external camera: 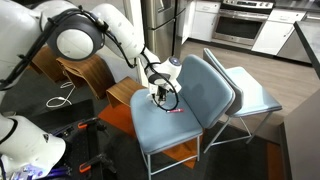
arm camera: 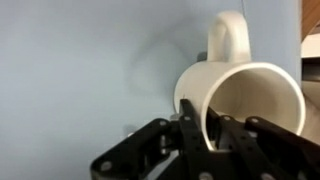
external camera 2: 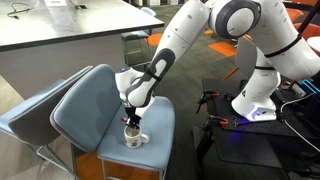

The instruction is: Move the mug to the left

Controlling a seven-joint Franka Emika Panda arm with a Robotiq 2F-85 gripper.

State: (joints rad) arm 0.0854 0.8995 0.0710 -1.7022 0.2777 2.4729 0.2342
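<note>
The small white mug (external camera 2: 135, 139) stands on the blue chair seat (external camera 2: 100, 110). It fills the wrist view (arm camera: 245, 90) with its loop handle pointing up in the picture and its inside showing. My gripper (external camera 2: 131, 123) comes down onto it from above. In the wrist view the black fingers (arm camera: 200, 135) straddle the mug's rim, one outside the wall and one inside, closed on the wall. In an exterior view the gripper (external camera: 160, 92) hides most of the mug over the seat (external camera: 150, 125).
A thin pink-red stick (external camera: 176, 111) lies on the seat beside the gripper. A second blue chair (external camera: 250, 90) stands behind the first. Wooden furniture (external camera: 80, 75) and floor cables lie near the robot base (external camera 2: 255, 105).
</note>
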